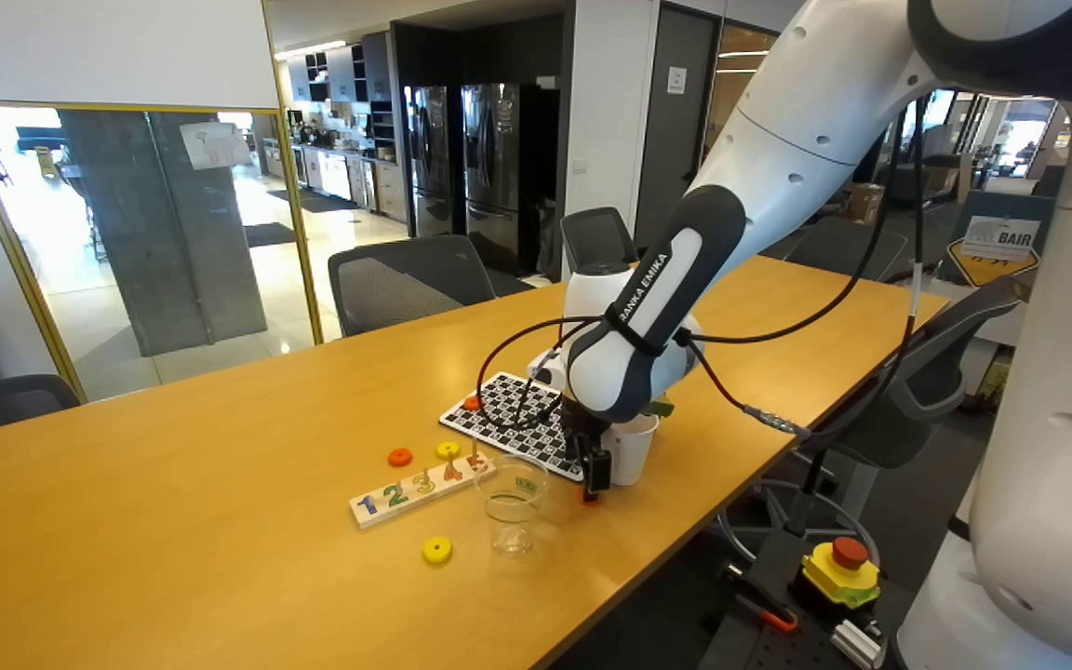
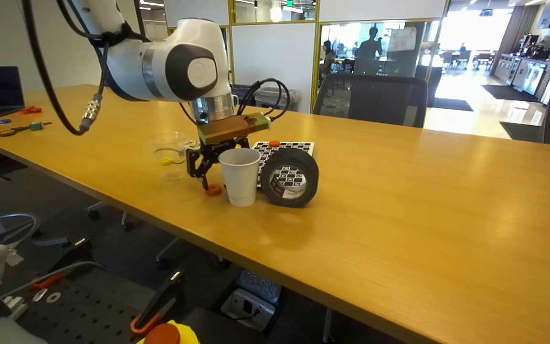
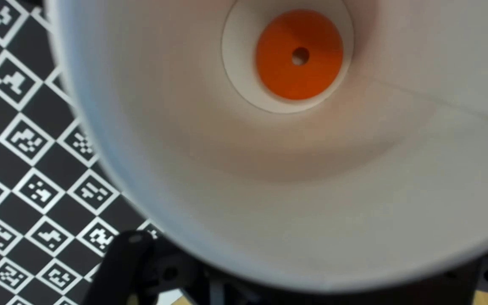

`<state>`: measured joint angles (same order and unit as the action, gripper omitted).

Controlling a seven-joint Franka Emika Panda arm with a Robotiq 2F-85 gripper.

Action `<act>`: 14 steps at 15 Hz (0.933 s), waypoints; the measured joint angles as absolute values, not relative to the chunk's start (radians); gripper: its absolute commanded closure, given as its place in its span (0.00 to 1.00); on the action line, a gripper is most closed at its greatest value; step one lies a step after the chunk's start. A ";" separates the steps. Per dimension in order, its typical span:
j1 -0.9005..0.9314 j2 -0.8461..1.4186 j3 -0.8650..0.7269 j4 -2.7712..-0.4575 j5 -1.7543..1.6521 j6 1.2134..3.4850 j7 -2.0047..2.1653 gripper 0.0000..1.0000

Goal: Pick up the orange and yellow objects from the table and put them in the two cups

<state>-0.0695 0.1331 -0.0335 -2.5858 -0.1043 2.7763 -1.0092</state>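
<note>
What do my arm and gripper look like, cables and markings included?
The Franka Emika Panda arm is white with dark trim; visible lettering reads "RANKA EMIKA". Black cables loop off it, with a silver connector. The black Robotiq gripper has jointed fingers and a brown-and-green block above.

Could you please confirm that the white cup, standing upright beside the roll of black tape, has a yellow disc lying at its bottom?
Not quite: the wrist view shows an orange disc, not a yellow one, lying at the bottom of the white cup. The cup does stand upright beside the roll of black tape.
</note>
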 measured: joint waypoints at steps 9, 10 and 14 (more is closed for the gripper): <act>-0.071 0.133 -0.031 -2.591 -0.086 2.772 -1.008 0.00; -0.071 0.132 -0.031 -2.592 -0.081 2.772 -1.008 0.00; -0.071 0.126 -0.028 -2.600 -0.059 2.772 -1.008 0.00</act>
